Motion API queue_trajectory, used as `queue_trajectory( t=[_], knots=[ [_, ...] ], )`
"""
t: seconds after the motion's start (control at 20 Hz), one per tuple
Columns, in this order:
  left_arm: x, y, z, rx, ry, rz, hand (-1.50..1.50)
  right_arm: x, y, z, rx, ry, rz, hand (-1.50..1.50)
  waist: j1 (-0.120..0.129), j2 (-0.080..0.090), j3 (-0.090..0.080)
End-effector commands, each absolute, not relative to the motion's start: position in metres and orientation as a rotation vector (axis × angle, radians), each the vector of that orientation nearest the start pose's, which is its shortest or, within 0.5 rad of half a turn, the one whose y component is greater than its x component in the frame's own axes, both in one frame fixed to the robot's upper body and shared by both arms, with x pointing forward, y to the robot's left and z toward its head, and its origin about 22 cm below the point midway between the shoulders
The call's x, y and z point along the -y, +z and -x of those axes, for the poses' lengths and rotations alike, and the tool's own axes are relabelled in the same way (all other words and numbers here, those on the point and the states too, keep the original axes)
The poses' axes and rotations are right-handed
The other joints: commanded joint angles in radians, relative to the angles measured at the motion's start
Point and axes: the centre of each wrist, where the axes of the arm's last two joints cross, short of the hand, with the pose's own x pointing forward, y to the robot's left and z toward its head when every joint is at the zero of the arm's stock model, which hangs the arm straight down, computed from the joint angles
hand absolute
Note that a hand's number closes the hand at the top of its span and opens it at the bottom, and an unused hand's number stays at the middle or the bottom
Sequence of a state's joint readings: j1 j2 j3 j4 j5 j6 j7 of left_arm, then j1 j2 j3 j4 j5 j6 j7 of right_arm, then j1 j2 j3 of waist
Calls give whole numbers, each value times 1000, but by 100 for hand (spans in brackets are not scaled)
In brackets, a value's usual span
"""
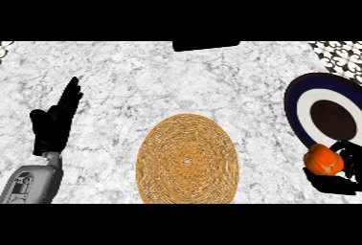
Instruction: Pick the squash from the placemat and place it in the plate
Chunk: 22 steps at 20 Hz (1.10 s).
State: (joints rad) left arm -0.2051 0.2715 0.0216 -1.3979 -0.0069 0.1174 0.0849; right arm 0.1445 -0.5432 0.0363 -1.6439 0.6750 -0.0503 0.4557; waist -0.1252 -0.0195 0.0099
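An orange squash sits in my right hand at the right edge, with the fingers and thumb curled round it. It hangs at the lower left rim of the plate, which is dark blue with a white ring and a dark brown centre. The round woven placemat lies bare in the middle of the counter, to the left of the squash. At the left side my left hand is open, fingers up, resting.
The counter is grey-white marble. A dark object pokes in at the far edge, top centre. A black-and-white patterned patch shows at the top right corner.
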Motion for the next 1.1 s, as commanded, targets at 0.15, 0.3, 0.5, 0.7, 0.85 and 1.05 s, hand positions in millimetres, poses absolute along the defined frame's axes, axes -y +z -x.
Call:
queue_trajectory(
  t=[0.15,0.3,0.5,0.7,0.85,1.05],
  knots=[
    [-294,27,-286,1509,-112,-308,0,443,109,-193,1275,558,1179,150,-11,-12,1],
    [-286,30,-286,1523,-128,-287,0,477,137,-188,1426,529,1159,150,16,-7,1],
    [-276,34,-290,1537,-165,-268,0,523,148,-163,1590,482,1035,150,48,7,-2],
    [-270,40,-291,1549,-188,-257,0,572,172,-137,1638,448,882,150,96,14,-6],
    [-254,53,-303,1579,-231,-218,0,594,152,-145,1593,420,845,150,139,24,-6],
    [-251,50,-307,1568,-245,-221,0,595,148,-172,1604,448,752,150,142,24,-8]
  ],
)
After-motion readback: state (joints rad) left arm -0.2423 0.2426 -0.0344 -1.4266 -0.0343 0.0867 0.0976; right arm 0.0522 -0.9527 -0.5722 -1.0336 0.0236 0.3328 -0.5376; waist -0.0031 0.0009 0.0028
